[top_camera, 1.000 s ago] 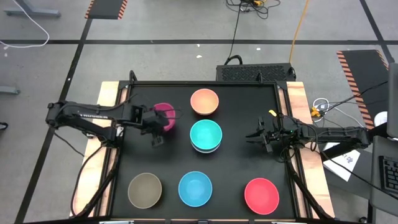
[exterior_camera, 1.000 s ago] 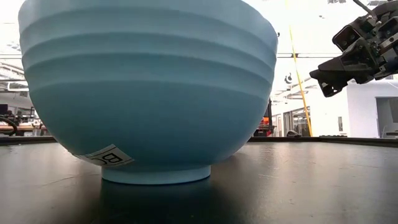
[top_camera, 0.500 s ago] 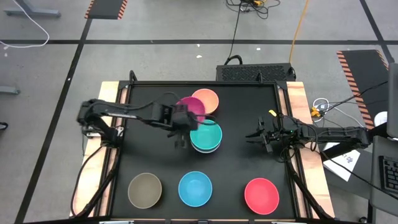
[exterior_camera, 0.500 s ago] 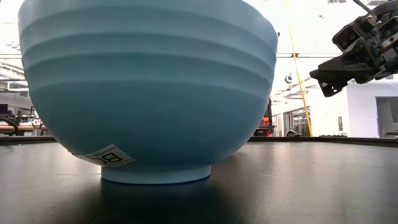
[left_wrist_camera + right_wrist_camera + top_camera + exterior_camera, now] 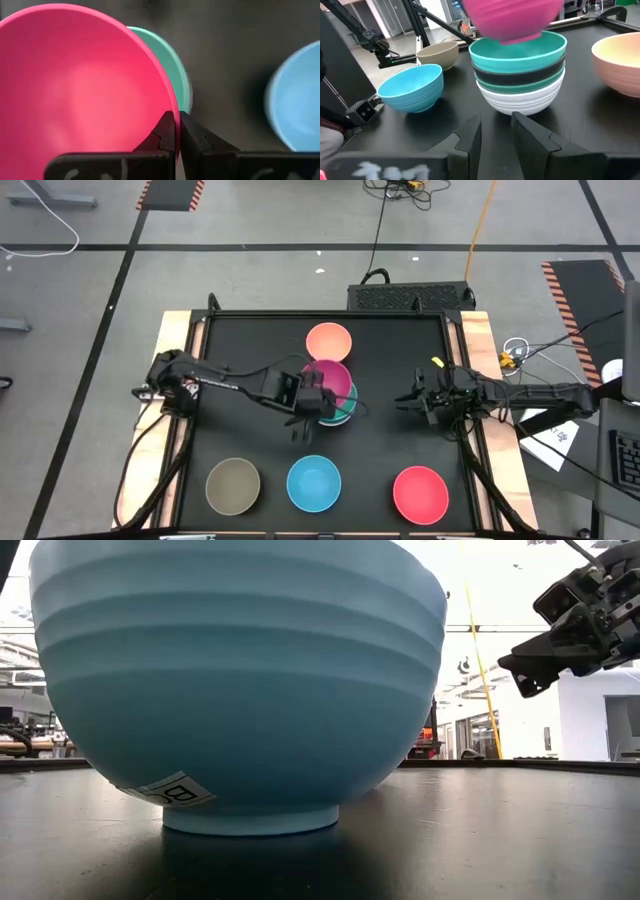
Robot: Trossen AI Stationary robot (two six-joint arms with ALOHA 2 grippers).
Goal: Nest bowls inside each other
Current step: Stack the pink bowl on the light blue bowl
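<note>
My left gripper (image 5: 314,394) is over the table's middle, shut on the magenta bowl (image 5: 328,375), which hangs just above a stack of bowls (image 5: 520,75) with a teal one (image 5: 519,51) on top, black and white ones below. The peach bowl (image 5: 328,342) rests on its foot beyond the stack. The olive-brown (image 5: 233,485), light blue (image 5: 314,483) and red (image 5: 420,493) bowls stand along the near edge. My right gripper (image 5: 405,398) waits open near the right edge, touching nothing. My left gripper pinches the magenta bowl's rim (image 5: 172,107) on the side towards the arm, one finger (image 5: 165,132) inside the bowl and the other (image 5: 195,137) outside. It comes from the table's left. The bowl (image 5: 512,17) is lifted clear, mouth up, above the teal bowl.
The light blue bowl (image 5: 235,680) fills most of the low view, with my right gripper (image 5: 525,665) high beside it. Wooden rails (image 5: 478,350) border the black table top on the left and right. Bare table lies between the stack and the right gripper.
My left gripper has carried the magenta bowl, lifted, from just left of the stack toward the right, ending over the teal-topped stack in the middle. It stayed shut on the rim throughout.
</note>
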